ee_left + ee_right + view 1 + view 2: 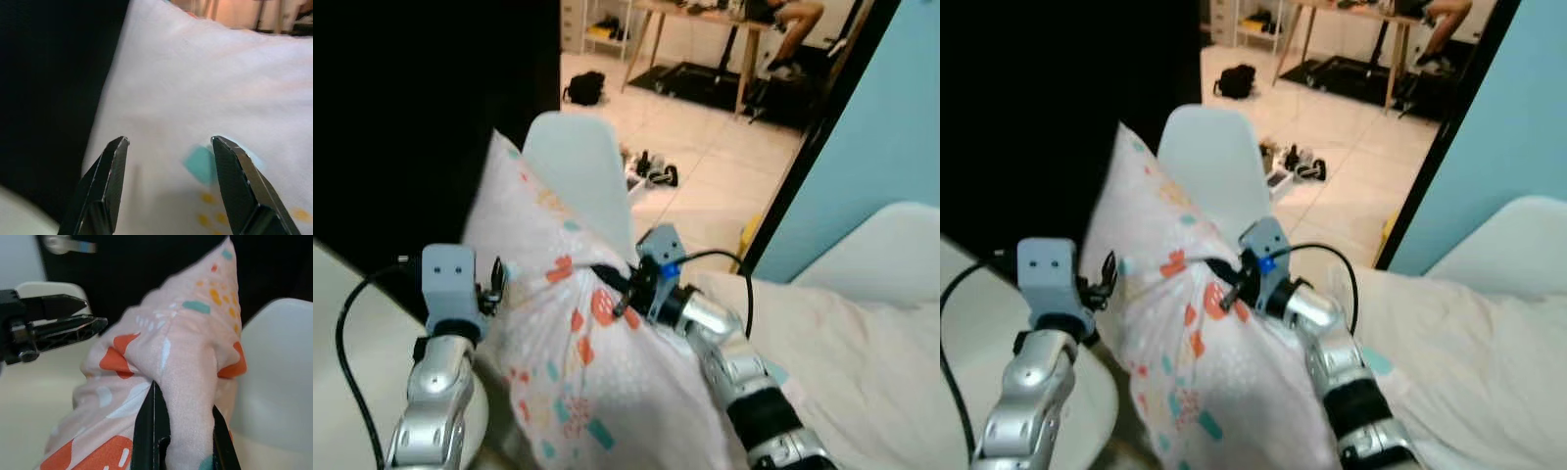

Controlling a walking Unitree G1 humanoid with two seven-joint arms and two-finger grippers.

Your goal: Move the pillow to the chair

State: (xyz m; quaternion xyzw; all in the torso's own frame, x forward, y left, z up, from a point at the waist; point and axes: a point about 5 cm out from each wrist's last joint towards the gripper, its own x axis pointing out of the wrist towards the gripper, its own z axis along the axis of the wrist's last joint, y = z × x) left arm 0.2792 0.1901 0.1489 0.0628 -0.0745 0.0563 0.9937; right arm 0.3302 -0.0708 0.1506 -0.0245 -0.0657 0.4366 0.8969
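Observation:
The pillow [558, 323] is pale pink with orange, teal and yellow marks, and it is held up on end in front of me. My right gripper [612, 284] is shut on a bunched fold of its cloth near the middle; the right wrist view shows that fold [183, 382] pinched between the black fingers. At the pillow's left edge my left gripper [499, 279] is open, and the pillow [205, 88] lies just ahead of its spread fingertips. The white chair [578, 166] stands right behind the pillow, its rounded back rising above it.
Another white chair with a pale pillow on it stands at the right, below a blue wall [891, 117]. A white rounded surface [342, 333] is at the lower left. Beyond the doorway are tiled floor, a black bag [584, 88], small floor clutter [651, 171], a wooden table [705, 20] and a seated person's legs [793, 29].

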